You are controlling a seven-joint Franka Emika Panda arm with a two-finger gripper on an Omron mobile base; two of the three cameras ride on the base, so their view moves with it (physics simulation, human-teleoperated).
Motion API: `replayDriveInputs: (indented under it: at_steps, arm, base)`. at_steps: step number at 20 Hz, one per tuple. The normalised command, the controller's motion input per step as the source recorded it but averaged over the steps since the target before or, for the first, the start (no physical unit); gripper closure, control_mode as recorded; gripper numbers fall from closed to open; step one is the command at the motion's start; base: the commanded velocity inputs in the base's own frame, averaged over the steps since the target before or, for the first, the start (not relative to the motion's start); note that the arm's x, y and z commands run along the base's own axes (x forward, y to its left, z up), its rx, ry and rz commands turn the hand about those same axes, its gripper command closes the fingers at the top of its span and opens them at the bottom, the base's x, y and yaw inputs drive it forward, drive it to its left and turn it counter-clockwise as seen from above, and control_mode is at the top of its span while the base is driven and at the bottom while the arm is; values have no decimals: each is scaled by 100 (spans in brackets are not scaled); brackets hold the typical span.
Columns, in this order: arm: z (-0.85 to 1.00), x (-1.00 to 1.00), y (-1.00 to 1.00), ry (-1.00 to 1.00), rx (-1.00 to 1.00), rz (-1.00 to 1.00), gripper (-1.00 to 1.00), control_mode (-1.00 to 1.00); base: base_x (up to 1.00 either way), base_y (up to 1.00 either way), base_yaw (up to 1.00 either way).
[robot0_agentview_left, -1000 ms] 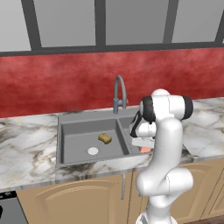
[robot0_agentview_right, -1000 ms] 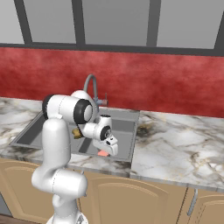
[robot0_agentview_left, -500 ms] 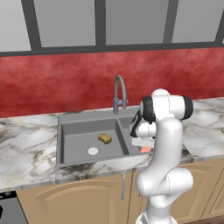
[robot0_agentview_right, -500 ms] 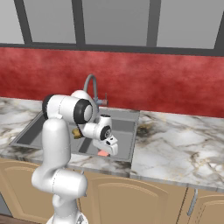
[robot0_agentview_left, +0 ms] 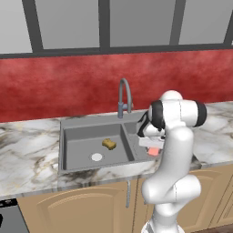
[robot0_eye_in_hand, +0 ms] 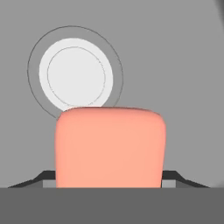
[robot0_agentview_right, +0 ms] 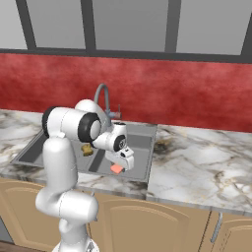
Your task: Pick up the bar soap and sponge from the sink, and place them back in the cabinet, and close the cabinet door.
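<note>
Salmon-pink and unmarked, the bar soap (robot0_eye_in_hand: 109, 146) is held between the jaws of the gripper (robot0_agentview_right: 118, 168) above the right basin of the grey sink (robot0_agentview_left: 73, 152), over its white drain (robot0_eye_in_hand: 75, 74), while the yellow-brown sponge (robot0_agentview_left: 108, 144) is seen lying in the left basin.

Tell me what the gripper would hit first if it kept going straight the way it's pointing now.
Probably the grey floor of the sink, near the white drain. The gripper points down into the basin with the bar soap between its fingers, so the soap would likely touch first; depth is unclear.
</note>
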Motion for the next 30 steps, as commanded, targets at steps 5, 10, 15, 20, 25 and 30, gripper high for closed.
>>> replayDriveInputs:
  at_steps: [5,10,15,20,25,30]
  arm:
    - [39,0,-5,0,0,0,100,-100]
    - [31,0,-2,0,0,2,100,-100]
    - [29,0,-1,0,0,9,100,-100]
    - [23,0,-1,0,0,13,100,-100]
    - [20,-2,0,0,0,14,100,-100]
    - [27,-16,0,0,0,17,100,-100]
  base:
    - [0,0,0]
    - [0,0,0]
    - [0,0,0]
    - [0,0,0]
    - [0,0,0]
    - [0,0,0]
